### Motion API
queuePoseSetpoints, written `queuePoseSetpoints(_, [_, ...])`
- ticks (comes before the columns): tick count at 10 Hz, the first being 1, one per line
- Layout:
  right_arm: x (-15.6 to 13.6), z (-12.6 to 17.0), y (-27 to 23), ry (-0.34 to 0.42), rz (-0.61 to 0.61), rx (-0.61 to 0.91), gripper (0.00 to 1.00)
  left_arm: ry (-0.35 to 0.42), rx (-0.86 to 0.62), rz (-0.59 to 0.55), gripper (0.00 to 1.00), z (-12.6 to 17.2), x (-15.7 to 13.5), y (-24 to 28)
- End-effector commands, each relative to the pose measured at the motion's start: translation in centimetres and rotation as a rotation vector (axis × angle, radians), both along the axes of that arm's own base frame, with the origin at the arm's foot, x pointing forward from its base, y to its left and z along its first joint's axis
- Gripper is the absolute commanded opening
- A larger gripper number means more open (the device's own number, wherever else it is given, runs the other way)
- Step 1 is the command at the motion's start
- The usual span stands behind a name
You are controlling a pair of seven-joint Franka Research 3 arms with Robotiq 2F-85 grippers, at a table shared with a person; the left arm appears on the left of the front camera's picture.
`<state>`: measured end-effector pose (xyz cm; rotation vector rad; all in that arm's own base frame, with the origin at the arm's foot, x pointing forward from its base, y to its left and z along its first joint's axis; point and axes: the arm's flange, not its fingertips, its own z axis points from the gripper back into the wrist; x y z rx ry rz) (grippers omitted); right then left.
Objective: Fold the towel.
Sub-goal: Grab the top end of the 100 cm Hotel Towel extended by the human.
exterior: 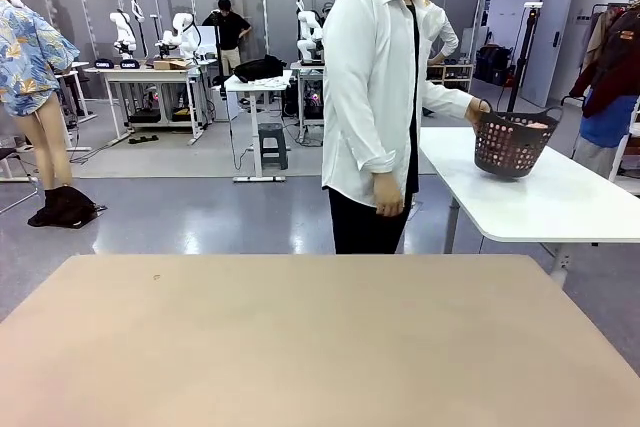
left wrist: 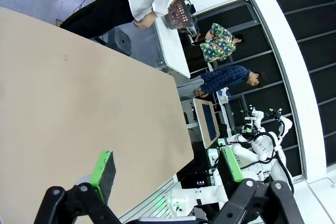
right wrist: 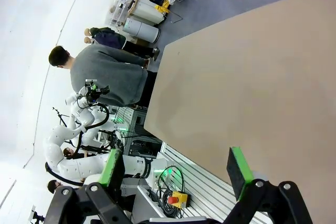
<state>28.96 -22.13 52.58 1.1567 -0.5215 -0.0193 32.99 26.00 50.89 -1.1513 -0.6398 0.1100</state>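
Wide and empty, my left jaws and right jaws hang at the near side of the tan desk (exterior: 320, 347). What I take for the towel (exterior: 532, 126) is a salmon-pink bunch in the dark basket (exterior: 510, 152), far right on the white desk (exterior: 540, 212), with the person's hand (exterior: 478, 110) at its rim. I cannot tell its long axis. It lies nearer my right jaws, yet well apart.
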Motion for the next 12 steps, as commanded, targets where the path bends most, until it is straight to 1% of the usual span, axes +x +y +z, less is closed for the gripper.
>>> queuePoseSetpoints(1, [0.0,0.1,-0.04,-0.012,0.003,0.009,1.0,0.0,-0.016,-0.003,1.0,0.12,0.02,0.0])
queuePoseSetpoints(12, [0.0,0.1,-0.04,-0.012,0.003,0.009,1.0,0.0,-0.016,-0.003,1.0,0.12,0.02,0.0])
